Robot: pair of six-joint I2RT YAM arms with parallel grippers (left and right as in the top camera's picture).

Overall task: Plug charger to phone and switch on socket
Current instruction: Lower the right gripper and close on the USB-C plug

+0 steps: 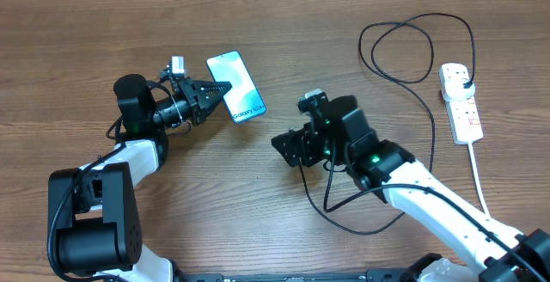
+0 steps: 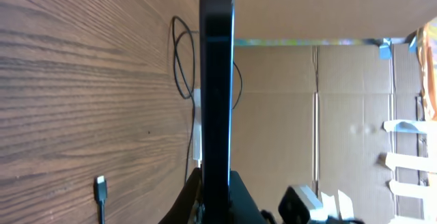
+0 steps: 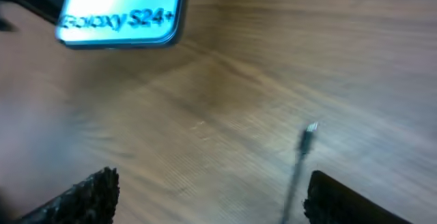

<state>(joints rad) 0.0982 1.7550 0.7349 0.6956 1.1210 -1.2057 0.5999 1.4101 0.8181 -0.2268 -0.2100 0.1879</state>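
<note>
So, left pincer (image 1: 215, 89) was clamped on the Galaxy S24+ phone (image 1: 238, 93), held clear of the desk (image 1: 86, 41), prob. to present its port. Right pincer (image 3: 212, 190) gaped apart behind the charger connector (image 3: 311, 130), which lay loose on the desk, not yet grabbed.

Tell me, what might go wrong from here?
The left gripper pinches the slim teal-screened phone by one edge only; pushing a connector in might twist it loose.
The thin black charger cable trails under the right arm and could snag.
Its small connector tip lies on the desk below the right gripper's open fingers, ungripped, so it may be missed.
</note>
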